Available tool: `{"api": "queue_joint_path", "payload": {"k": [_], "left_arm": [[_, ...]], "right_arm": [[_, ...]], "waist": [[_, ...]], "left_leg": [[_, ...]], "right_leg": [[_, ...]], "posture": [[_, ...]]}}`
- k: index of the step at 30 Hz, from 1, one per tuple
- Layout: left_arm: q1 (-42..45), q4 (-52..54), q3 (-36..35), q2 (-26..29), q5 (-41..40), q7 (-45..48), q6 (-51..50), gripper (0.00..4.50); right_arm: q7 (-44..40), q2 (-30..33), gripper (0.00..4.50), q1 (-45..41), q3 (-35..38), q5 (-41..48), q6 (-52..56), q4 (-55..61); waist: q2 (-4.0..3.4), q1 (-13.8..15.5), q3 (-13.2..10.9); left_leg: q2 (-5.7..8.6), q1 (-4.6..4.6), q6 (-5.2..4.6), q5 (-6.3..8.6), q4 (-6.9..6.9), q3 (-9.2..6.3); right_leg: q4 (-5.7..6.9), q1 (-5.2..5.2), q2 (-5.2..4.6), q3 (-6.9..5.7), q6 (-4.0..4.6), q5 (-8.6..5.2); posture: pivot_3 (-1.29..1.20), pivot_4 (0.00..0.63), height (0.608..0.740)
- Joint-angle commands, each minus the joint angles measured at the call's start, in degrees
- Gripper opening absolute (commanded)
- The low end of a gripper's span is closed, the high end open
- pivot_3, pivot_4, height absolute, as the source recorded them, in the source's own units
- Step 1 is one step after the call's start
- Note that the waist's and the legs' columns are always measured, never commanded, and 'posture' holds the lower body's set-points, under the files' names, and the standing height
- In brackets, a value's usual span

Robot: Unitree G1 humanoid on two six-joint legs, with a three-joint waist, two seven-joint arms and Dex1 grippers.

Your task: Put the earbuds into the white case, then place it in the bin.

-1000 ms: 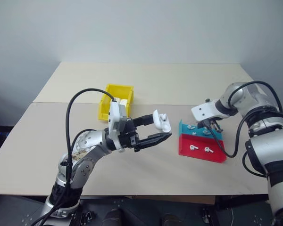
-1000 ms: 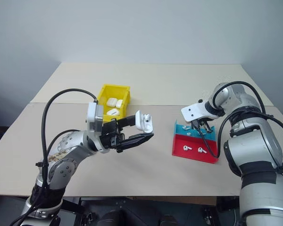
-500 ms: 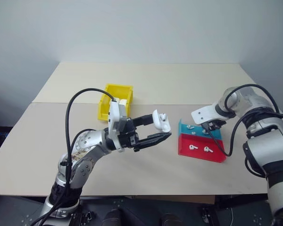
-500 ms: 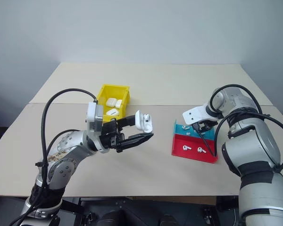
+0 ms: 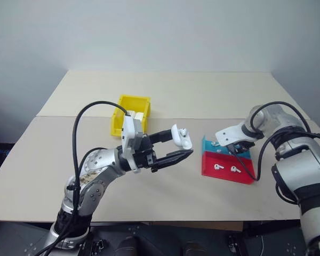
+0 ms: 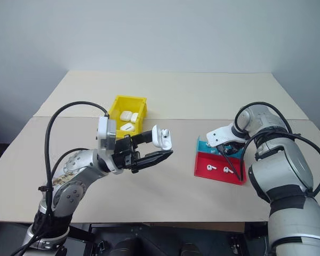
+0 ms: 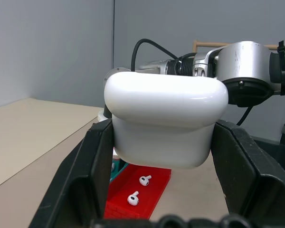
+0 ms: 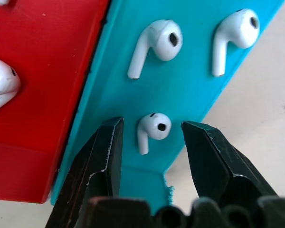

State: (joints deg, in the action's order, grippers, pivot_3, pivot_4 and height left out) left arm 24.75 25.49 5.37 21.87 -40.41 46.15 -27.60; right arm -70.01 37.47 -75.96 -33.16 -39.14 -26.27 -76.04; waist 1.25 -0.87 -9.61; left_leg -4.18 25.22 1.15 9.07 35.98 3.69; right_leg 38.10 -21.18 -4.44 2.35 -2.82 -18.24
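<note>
The left gripper (image 5: 177,148) is clamped on the white case (image 7: 165,121), holding it in the air above the table (image 5: 165,96), between the bin (image 5: 129,113) and the red and teal tray (image 5: 244,177). The lid of the case is flipped open, and in the head views 1 earbud seems to sit already in the case, its small white head showing at the opening – I cannot be fully sure of this. The right gripper (image 8: 152,142) hangs low over the teal half of the tray with its fingers parted, and 1 of the earbuds (image 8: 153,128) lies on the teal surface just between them, not yet gripped. 2 more earbuds lie further along the teal part, and others rest on the red part. The yellow bin stands behind the left arm and already holds several white cases of the same kind. So, as I judge it, the task is about in the middle: the case is picked up and opened, maybe half filled, and the picking of the next earbud is just starting. What is left – to close the fingers on this earbud, carry it to the open case and seat it there, shut the lid, and then place the case into the bin beside the others.
</note>
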Motion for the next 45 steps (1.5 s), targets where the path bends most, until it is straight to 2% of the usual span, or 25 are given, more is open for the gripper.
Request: {"api": "queue_joint_path", "payload": {"k": [1,8,11,14,15,21,26,30,33,35,37,38,42,45], "left_arm": [[0.09,2.35,-0.89,0.06,-0.54,-0.16,0.73,2.78],[0.17,3.16,-1.03,0.19,-1.0,-0.48,0.48,2.78],[0.1,3.66,-1.06,0.36,-1.2,-0.52,0.46,2.78],[0.04,3.97,-1.24,0.51,-1.31,-0.64,0.36,2.78],[0.02,4.13,-1.35,0.56,-1.43,-0.76,0.27,2.78],[-0.12,4.42,-1.48,0.82,-1.8,-1.02,0.01,2.78],[0.13,4.14,-1.53,0.92,-2.06,-0.76,-0.22,2.78],[0.82,2.93,-1.87,1.48,-2.27,0.43,-0.04,2.78],[2.03,1.48,-2.21,1.96,-2.47,1.59,0.07,2.78],[3.31,0.12,-2.51,2.39,-2.73,2.85,0.04,2.78],[4.86,-1.66,-2.85,2.91,-3.03,4.5,-0.03,2.78],[5.32,-2.3,-3.07,3.18,-3.2,5.21,-0.08,2.78],[6.58,-4.16,-3.27,4.04,-3.42,7.92,-0.27,2.78],[7.26,-4.82,-2.93,3.72,-3.21,8.9,-0.37,2.78]], "right_arm": [[0.1,0.11,2.37,-0.29,0.5,0.39,0.31,0.06],[-0.11,-0.08,2.37,0.23,0.52,0.42,1.01,-0.09],[-0.04,-0.12,1.77,0.6,0.39,0.29,0.97,-0.08],[0.22,-0.29,0.8,0.91,0.32,0.18,1.47,-0.1],[0.65,-0.44,0.62,0.99,0.28,0.08,2.03,-0.12],[1.66,-0.7,0.62,1.01,0.59,0.35,3.58,-0.05],[-1.22,0.61,0.62,-0.81,3.12,3.01,4.82,1.78],[-11.93,2.99,0.62,-1.56,11.17,13.05,9.64,8.39],[-20.87,6.18,0.62,1.68,19.23,23.51,20.95,20.01],[-22.46,9.75,0.62,5.99,22.53,34.1,34.16,31.8],[-22.49,13.73,0.62,12.39,27.89,48.42,53.48,46.59],[-22.49,14.53,0.62,15.37,30.9,52.57,60.72,52.56],[-13.9,13.08,0.62,29.56,43.45,68.15,83.16,75.45],[-5.03,6.72,0.62,35.34,53.46,79.47,98.04,85.41]], "waist": [[0.0,-0.03,0.0],[0.0,-0.01,0.0],[0.0,-0.02,0.0],[0.0,-0.05,0.0],[0.0,-0.05,0.0],[0.0,-0.08,0.01],[0.0,-0.06,0.0],[-0.12,0.01,-0.08],[-0.15,0.11,-0.09],[-0.14,0.43,-0.09],[-0.15,0.99,-0.09],[-0.14,1.32,-0.09],[-0.15,1.29,-0.09],[-0.14,0.94,-0.09]], "left_leg": [[0.0,0.0,0.0,0.0,0.0,0.0],[0.0,0.0,-0.01,0.0,0.0,0.0],[0.0,0.0,0.0,0.0,0.0,0.0],[0.0,-0.01,0.0,0.0,0.01,-0.01],[0.0,-0.01,0.0,0.0,0.01,-0.01],[0.0,-0.02,-0.01,0.01,0.02,-0.02],[0.0,-0.04,-0.08,0.04,0.03,-0.02],[0.0,-0.02,-0.09,0.05,0.0,-0.01],[0.0,-0.02,-0.13,0.08,-0.03,-0.01],[0.0,-0.01,-0.16,0.1,-0.02,-0.04],[0.0,0.06,-0.19,0.12,0.02,-0.15],[-0.01,0.05,-0.22,0.14,0.06,-0.12],[0.0,0.07,-0.25,0.16,0.06,-0.15],[-0.01,0.05,-0.25,0.15,0.06,-0.15]], "right_leg": [[0.0,0.0,0.0,0.0,0.0,0.0],[0.0,0.0,0.0,0.0,0.0,0.0],[0.0,0.0,0.0,0.0,0.0,0.0],[0.01,0.01,0.0,0.0,0.0,0.0],[0.01,0.01,0.01,0.0,0.0,0.0],[0.02,0.03,0.01,-0.01,0.0,0.0],[0.06,0.04,0.01,-0.01,0.0,0.01],[0.02,0.02,0.0,0.0,0.0,0.01],[0.0,0.02,0.0,-0.02,0.01,0.0],[-0.01,0.05,0.0,-0.06,0.0,0.0],[-0.05,0.12,-0.01,-0.2,0.01,0.0],[-0.05,0.11,-0.01,-0.16,0.01,0.0],[-0.04,0.11,0.0,-0.17,0.01,0.0],[0.0,0.11,0.03,-0.12,0.01,0.0]], "posture": [[0.0,0.15,0.74],[0.0,0.15,0.74],[0.0,0.15,0.74],[0.0,0.15,0.74],[0.0,0.15,0.74],[0.0,0.15,0.74],[0.0,0.15,0.74],[0.0,0.15,0.74],[0.0,0.15,0.74],[0.0,0.15,0.74],[0.0,0.15,0.74],[0.0,0.15,0.74],[0.0,0.15,0.74],[0.0,0.15,0.74]]}}
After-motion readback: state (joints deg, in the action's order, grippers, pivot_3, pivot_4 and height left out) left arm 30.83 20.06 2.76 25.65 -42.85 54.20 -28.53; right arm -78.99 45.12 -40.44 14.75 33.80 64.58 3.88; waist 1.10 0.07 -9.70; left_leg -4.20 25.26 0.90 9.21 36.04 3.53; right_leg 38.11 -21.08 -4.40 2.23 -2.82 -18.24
